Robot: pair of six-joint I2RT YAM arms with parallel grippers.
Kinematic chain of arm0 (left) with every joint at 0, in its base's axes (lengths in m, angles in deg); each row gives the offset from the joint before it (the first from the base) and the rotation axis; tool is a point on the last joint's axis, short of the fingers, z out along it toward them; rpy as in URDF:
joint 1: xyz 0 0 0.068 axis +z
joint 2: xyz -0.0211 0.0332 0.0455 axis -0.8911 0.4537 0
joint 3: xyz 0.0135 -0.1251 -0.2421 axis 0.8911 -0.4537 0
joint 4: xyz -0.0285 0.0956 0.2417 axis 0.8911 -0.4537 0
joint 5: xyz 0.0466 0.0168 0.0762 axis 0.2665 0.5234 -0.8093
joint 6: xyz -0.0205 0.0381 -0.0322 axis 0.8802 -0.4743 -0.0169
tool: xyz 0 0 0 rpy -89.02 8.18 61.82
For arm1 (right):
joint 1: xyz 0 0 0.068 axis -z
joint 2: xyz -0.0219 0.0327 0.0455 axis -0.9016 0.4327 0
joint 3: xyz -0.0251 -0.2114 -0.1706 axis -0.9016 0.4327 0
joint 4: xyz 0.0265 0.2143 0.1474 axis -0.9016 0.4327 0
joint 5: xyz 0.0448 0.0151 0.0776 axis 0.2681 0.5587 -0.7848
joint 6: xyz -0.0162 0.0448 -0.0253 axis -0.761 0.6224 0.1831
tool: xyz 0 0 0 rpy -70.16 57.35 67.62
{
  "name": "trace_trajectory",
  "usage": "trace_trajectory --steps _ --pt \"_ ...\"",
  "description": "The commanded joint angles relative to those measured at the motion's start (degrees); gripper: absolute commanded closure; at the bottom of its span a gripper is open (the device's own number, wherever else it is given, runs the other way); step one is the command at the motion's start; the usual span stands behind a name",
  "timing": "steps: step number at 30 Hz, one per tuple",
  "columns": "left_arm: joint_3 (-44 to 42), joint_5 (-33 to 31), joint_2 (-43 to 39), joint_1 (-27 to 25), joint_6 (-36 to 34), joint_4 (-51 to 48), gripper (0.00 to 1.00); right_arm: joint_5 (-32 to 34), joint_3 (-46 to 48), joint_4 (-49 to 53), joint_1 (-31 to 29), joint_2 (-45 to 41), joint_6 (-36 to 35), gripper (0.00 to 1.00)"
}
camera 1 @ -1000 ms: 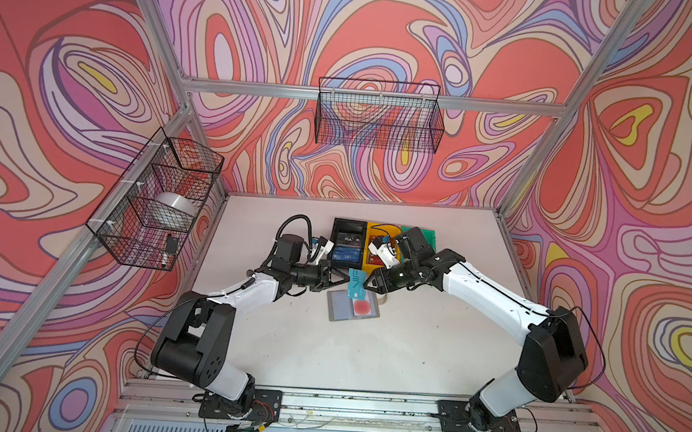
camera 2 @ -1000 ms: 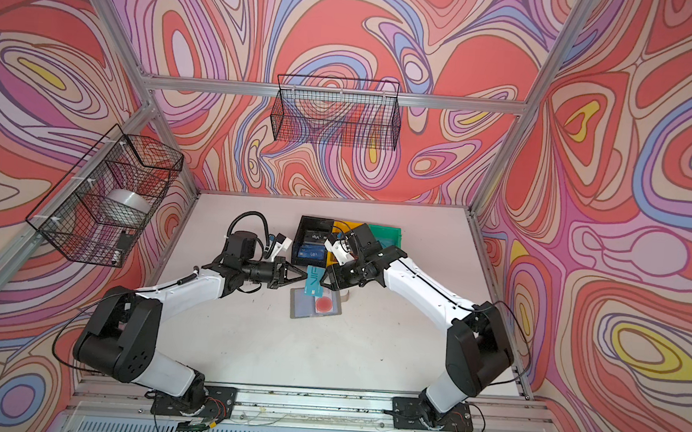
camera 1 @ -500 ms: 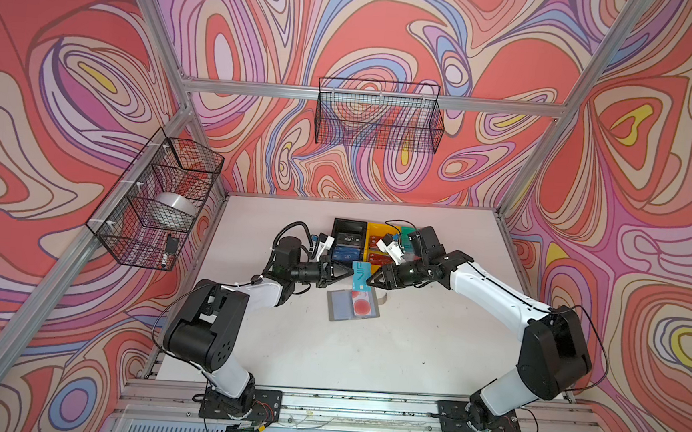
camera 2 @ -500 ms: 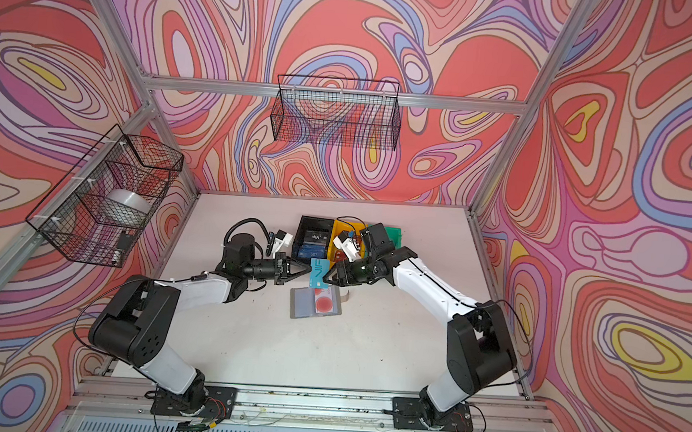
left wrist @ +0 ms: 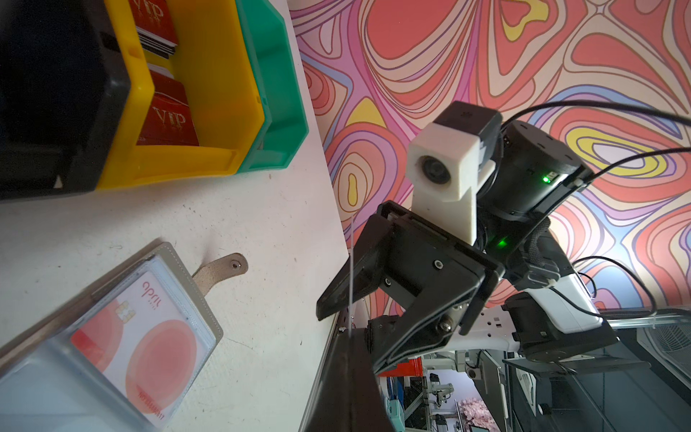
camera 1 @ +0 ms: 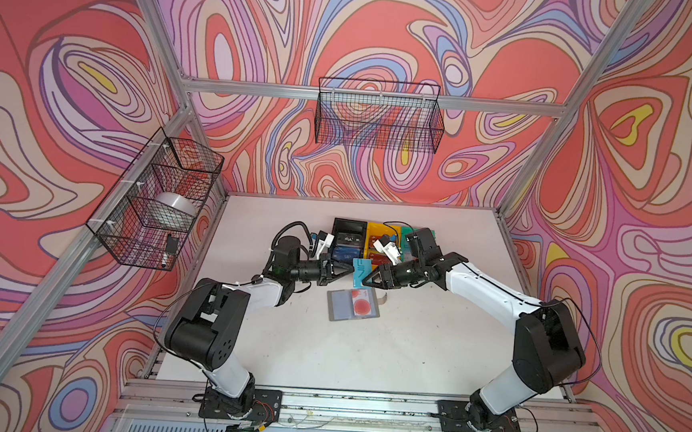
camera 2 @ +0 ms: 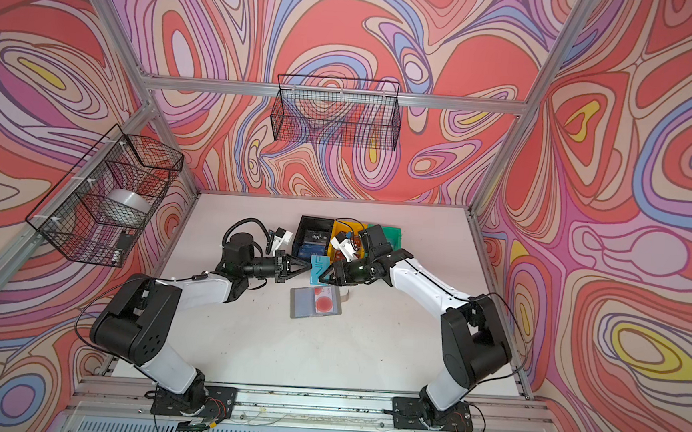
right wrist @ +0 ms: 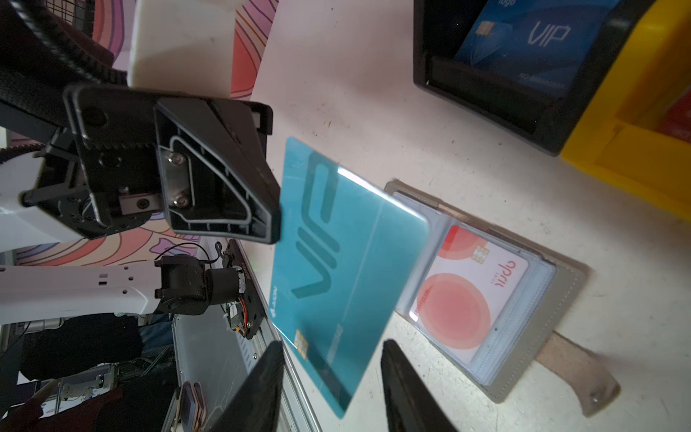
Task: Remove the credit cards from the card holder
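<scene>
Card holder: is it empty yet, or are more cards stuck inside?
Not yet. Done: dark blue cards lie in the black bin and red cards in the yellow bin. In hand: the left jaws pinch a teal VIP card, with the right jaws open around its other end. Left: a white card with red circles sits in the card holder's clear sleeve; whether more hide beneath cannot be told.

White table [camera 1: 409, 355] bears card holder [camera 1: 352, 307] and bins [camera 1: 349, 224].

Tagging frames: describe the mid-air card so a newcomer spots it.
In front of the coloured bins, by the grey card holder, the left gripper and right gripper meet. Between them: the teal VIP card, pinched by the left gripper, the only card in mid-air.
</scene>
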Motion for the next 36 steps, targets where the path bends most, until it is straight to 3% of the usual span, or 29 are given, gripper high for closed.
trace_trajectory --steps 1,16,18,22,31,36 --pt "-0.63 0.97 0.57 -0.1 0.49 2.85 1.0 -1.54 -0.38 -1.86 -0.09 0.46 0.1 0.58" --pt "-0.43 1.2 0.97 -0.08 -0.6 1.0 1.0 -5.15 -0.65 -4.05 -0.09 0.64 0.78 0.86" --pt "-0.48 0.97 0.73 0.06 -1.28 0.09 0.92 -5.13 -0.65 -3.97 -0.09 0.57 0.85 0.93" --pt "-0.65 0.26 -0.37 1.19 -3.8 -4.14 0.86 -4.61 -0.21 -4.14 -0.09 -0.34 1.55 1.0" --pt "0.39 -3.54 -6.22 4.23 -14.44 -22.68 0.74 -1.14 2.76 -6.41 -0.01 -4.18 4.63 1.0" --pt "-0.6 -4.85 -8.16 4.1 -12.97 -20.61 0.65 2.3 7.43 -16.04 -0.04 -7.68 13.34 1.0"
